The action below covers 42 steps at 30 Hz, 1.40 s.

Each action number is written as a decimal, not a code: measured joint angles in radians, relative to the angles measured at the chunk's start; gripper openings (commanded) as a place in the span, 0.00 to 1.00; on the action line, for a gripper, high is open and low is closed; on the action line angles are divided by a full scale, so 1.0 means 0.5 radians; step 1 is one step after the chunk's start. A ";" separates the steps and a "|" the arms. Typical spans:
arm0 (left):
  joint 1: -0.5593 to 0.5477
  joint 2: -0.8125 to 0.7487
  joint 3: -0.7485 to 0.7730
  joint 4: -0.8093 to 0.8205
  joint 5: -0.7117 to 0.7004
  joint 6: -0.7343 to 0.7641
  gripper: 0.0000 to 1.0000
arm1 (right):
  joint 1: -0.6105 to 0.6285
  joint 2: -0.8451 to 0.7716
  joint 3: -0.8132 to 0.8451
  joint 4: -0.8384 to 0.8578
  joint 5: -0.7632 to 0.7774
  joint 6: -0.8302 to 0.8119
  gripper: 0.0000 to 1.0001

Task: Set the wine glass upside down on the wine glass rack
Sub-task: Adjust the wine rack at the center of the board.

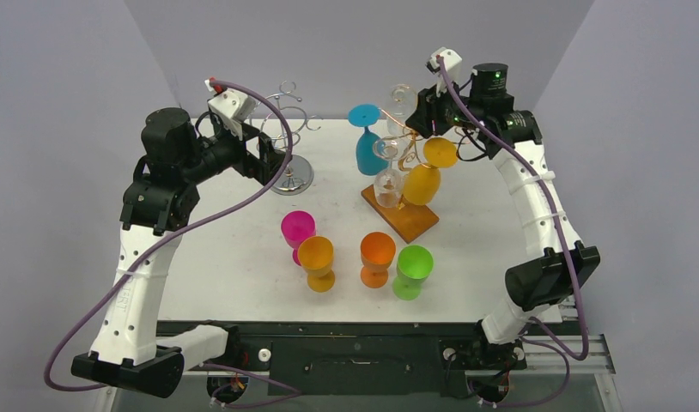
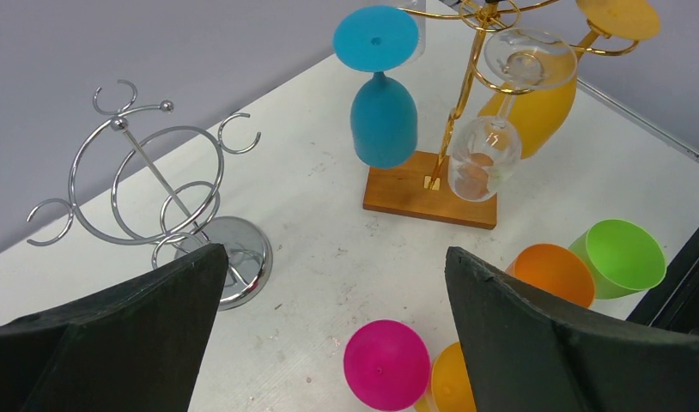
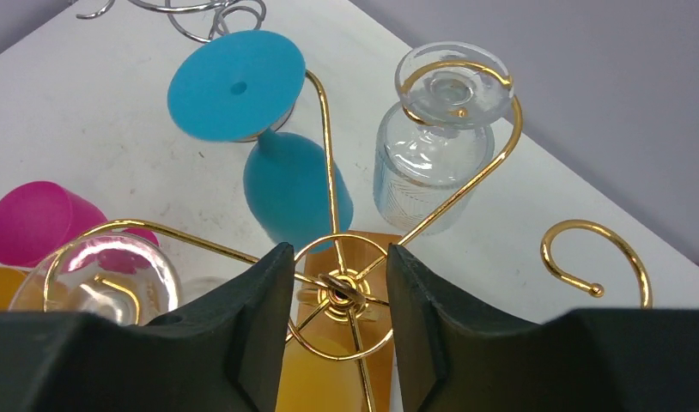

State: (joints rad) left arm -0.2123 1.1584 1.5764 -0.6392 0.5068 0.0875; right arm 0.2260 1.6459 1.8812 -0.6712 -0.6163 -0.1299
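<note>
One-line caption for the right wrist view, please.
Right gripper open over the hub of the gold rack; blue glass and clear glass hang upside down.

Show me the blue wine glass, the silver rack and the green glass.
blue wine glass [image 2: 383, 120]: left wrist view, on its hanging bowl.
silver rack [image 2: 247, 257]: left wrist view, on its round base.
green glass [image 1: 414, 262]: top view, inside its bowl.

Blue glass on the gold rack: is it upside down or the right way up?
Upside down. The blue plastic wine glass hangs from the gold wire rack, round foot on top, bowl below.
</note>
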 measured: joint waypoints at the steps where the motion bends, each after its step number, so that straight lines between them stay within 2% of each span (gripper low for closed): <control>1: 0.001 -0.001 0.000 0.000 0.000 0.000 0.96 | 0.000 0.002 0.030 -0.039 -0.010 -0.041 0.42; 8: 0.001 -0.002 0.000 0.000 0.004 -0.002 0.96 | -0.031 0.010 0.141 -0.321 -0.134 -0.286 0.45; 12: 0.000 -0.002 0.000 -0.001 0.007 -0.002 0.96 | -0.091 0.117 0.388 -0.543 -0.243 -0.432 0.46; 18: 0.000 0.002 0.005 -0.005 0.006 -0.002 0.96 | -0.190 0.220 0.484 -0.665 -0.393 -0.578 0.48; 24: 0.001 0.023 0.055 -0.020 0.005 -0.002 0.96 | -0.187 0.319 0.510 -0.740 -0.496 -0.681 0.46; 36: 0.000 0.067 0.117 -0.063 0.002 -0.002 0.96 | -0.175 0.340 0.513 -0.681 -0.666 -0.719 0.33; 39: 0.000 0.076 0.122 -0.065 -0.002 -0.003 0.96 | -0.170 0.365 0.513 -0.650 -0.667 -0.706 0.27; 42: 0.000 0.080 0.122 -0.065 -0.004 -0.005 0.96 | -0.169 0.402 0.513 -0.606 -0.663 -0.697 0.17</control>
State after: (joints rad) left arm -0.2123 1.1984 1.6375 -0.6716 0.5049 0.0849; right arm 0.1413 1.8469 2.1376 -0.9741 -0.9478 -0.4782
